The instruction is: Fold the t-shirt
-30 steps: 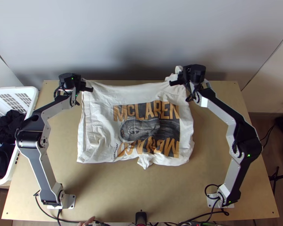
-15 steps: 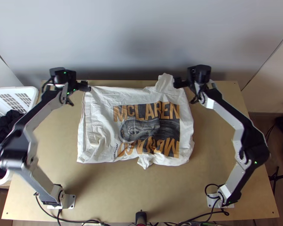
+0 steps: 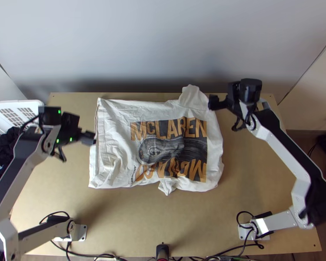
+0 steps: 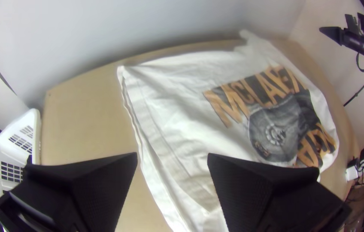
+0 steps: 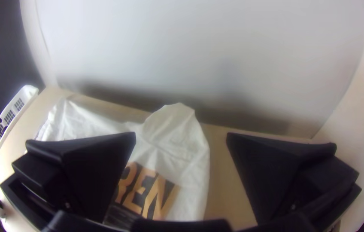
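Right, both hands have just come away from the far corners: the left black two-finger hand (image 3: 88,138) has swung back beside the shirt's left edge, and the right black two-finger hand (image 3: 212,102) has shifted outward, just off the far right corner. Both are spread wide, gripping nothing. The off-white cotton t-shirt with orange-and-grey print (image 3: 115,130) lies spread as a rough rectangle mid-table, layers stacked along its left edge. Reads as a release after a pull or fold; next is probably a regrasp or smoothing. The white cloth flap (image 3: 190,96) sits further in than a second ago and pokes over the far edge of the light wooden table (image 3: 163,226), so it likely needs tucking. Far side is tight, with the pale grey wall (image 3: 163,48) just behind. Bare wood on the near side leaves room to draw cloth back; watch the white plastic basket (image 3: 19,105) on the left.
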Robot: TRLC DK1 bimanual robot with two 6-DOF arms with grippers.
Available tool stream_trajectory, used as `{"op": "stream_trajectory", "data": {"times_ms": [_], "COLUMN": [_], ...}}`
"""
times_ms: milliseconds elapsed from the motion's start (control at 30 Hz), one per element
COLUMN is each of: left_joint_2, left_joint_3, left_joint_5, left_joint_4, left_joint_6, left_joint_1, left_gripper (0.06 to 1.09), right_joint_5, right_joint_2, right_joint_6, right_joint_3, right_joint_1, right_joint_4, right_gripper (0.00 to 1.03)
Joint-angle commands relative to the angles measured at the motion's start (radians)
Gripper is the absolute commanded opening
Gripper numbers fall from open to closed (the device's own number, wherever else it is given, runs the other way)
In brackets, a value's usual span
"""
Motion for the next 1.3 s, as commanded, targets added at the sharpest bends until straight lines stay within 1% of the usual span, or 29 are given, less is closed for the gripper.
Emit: {"op": "stream_trajectory", "data": {"times_ms": [0, 100, 233, 567, 933, 1067, 1267], "left_joint_2": [-0.124, -0.092, -0.030, 0.098, 0.161, 0.172, 0.180], "left_joint_3": [-0.137, -0.161, -0.191, -0.224, -0.258, -0.263, -0.270], "left_joint_5": [0.026, 0.025, 0.023, 0.009, -0.040, -0.041, -0.041], "left_joint_4": [-0.196, -0.239, -0.233, -0.099, -0.002, 0.018, 0.083], "left_joint_6": [-0.003, -0.038, -0.064, -0.159, -0.170, -0.170, -0.175], "left_joint_1": [-0.053, -0.092, -0.125, -0.246, -0.249, -0.246, -0.226], "left_gripper": [0.86, 0.86, 0.86, 0.86, 0.86, 0.86, 0.45], "right_joint_5": [-0.009, -0.009, -0.009, -0.007, -0.007, -0.009, -0.009], "right_joint_2": [-0.188, -0.258, -0.330, -0.406, -0.455, -0.464, -0.470], "right_joint_6": [0.016, 0.019, 0.026, 0.019, 0.009, 0.007, 0.007], "right_joint_3": [-0.104, -0.154, -0.200, -0.240, -0.286, -0.297, -0.305], "right_joint_1": [0.042, 0.045, 0.041, 0.039, 0.041, 0.041, 0.042], "right_joint_4": [-0.099, -0.112, -0.140, -0.178, -0.195, -0.198, -0.198], "right_gripper": [0.98, 0.98, 0.98, 0.98, 0.98, 0.98, 0.98]}}
